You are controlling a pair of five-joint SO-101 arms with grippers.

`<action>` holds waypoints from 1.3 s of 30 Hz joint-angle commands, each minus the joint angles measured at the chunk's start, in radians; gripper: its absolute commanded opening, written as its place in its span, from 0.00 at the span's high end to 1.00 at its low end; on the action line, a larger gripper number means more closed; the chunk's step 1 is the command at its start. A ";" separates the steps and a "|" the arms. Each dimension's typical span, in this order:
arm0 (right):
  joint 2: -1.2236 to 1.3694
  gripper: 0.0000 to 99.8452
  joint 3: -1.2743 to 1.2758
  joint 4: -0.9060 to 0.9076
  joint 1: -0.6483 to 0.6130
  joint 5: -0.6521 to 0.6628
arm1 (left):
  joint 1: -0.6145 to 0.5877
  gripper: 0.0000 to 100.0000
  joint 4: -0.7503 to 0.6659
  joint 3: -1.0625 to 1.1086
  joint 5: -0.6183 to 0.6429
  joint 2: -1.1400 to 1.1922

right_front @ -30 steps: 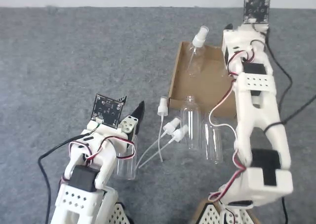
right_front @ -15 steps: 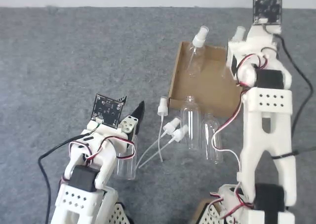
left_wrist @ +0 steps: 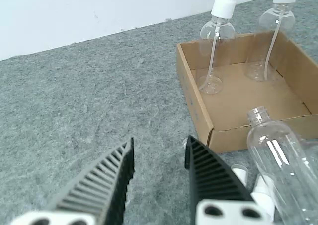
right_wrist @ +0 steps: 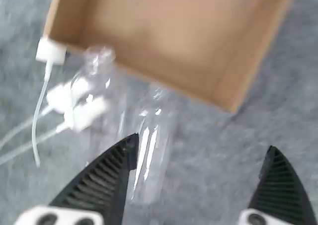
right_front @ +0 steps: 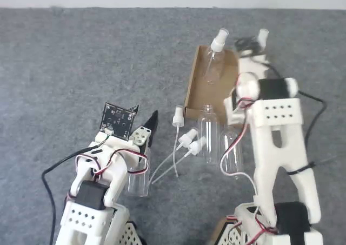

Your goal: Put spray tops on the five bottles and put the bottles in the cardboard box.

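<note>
While my R gripper (right_wrist: 201, 144) hangs w/ jaws spread wide over capless bottle (right_wrist: 150, 150) lying just beside cardboard box (right_wrist: 248, 71): prob light, thin, slick, dents easy; take mid-body, gentle. L gripper (left_wrist: 160, 141) jaws parted, empty.

In the high view the right arm (right_front: 275, 126) covers the right part of the cardboard box (right_front: 191, 85) and all but the white top of a standing bottle (right_front: 263, 37) inside it. The left arm (right_front: 102, 185) hides part of a clear bottle (right_front: 138, 184) on the bench (right_front: 81, 55). The left wrist view's edge cuts off a lying bottle (left_wrist: 280, 155) and the spray tops (left_wrist: 224, 1) of the two in the box.
</note>
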 commanded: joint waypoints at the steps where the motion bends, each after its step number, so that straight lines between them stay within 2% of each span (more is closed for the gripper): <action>1: -0.053 0.67 0.173 -0.127 -0.041 -0.029 | -0.006 0.85 -0.028 -0.005 0.005 -0.017; 5: -0.050 0.67 0.347 -0.289 -0.039 -0.028 | -0.006 0.85 -0.028 -0.005 0.005 -0.017; 14: -0.042 0.67 0.459 -0.323 -0.044 -0.028 | -0.006 0.85 -0.028 -0.005 0.005 -0.017; 19: -0.042 0.68 0.557 -0.406 -0.038 -0.026 | -0.006 0.85 -0.028 -0.005 0.005 -0.017; 24: -0.053 0.76 0.603 -0.414 -0.030 -0.020 | -0.006 0.85 -0.028 -0.005 0.005 -0.017; 29: -0.053 0.85 0.608 -0.418 0.065 -0.006 | -0.006 0.85 -0.026 -0.005 0.005 -0.017; 37: -0.140 0.98 0.606 -0.397 0.252 0.377 | -0.006 0.85 -0.028 -0.007 0.006 -0.011; 39: -0.222 0.98 0.606 -0.352 0.309 0.425 | -0.006 0.85 -0.028 -0.008 0.006 -0.009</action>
